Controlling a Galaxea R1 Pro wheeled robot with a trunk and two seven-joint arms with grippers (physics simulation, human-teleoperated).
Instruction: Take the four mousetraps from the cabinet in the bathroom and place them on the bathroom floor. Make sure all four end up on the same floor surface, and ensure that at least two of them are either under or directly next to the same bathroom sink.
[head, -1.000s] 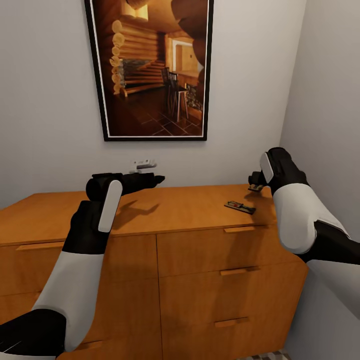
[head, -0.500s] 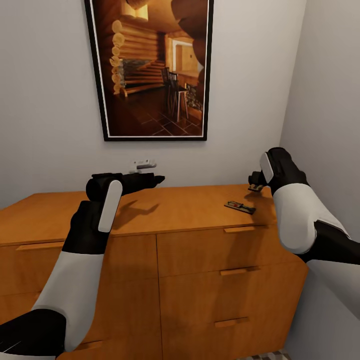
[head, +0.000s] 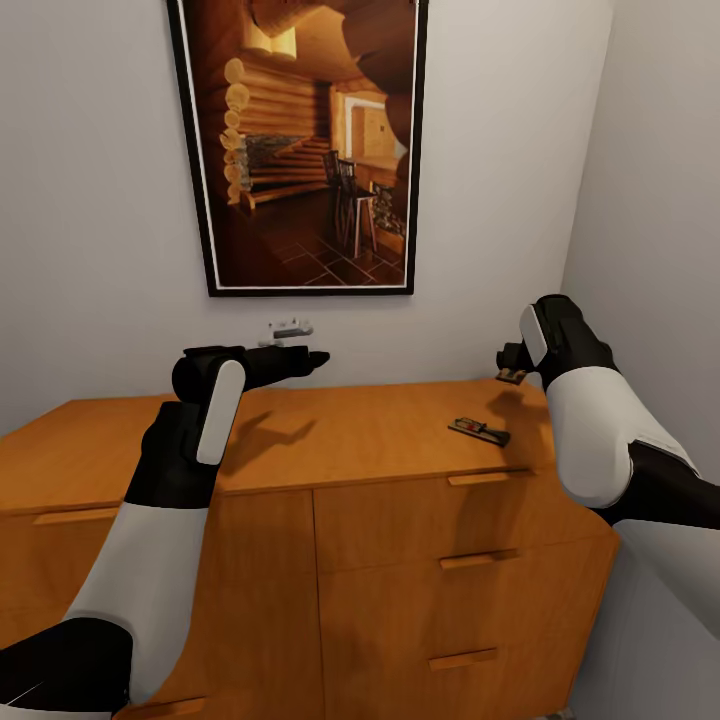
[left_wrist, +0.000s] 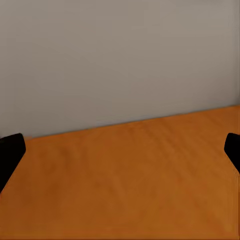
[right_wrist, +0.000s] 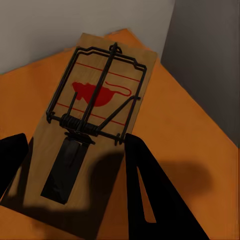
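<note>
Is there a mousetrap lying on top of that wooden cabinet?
Yes, a mousetrap lies flat on the cabinet top, in front of the right gripper.

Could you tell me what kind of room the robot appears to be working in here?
Probably a corner of a furnished home, though which room is unclear: a low wooden cabinet with drawers stands against plain pale walls, beneath a framed picture of a log-cabin interior. One mousetrap lies on the cabinet top; another is held in the right gripper.

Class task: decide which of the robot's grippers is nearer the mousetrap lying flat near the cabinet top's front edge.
Right. The right gripper hangs just beyond that mousetrap, over the cabinet's far corner; the left gripper hovers well across the top.
</note>
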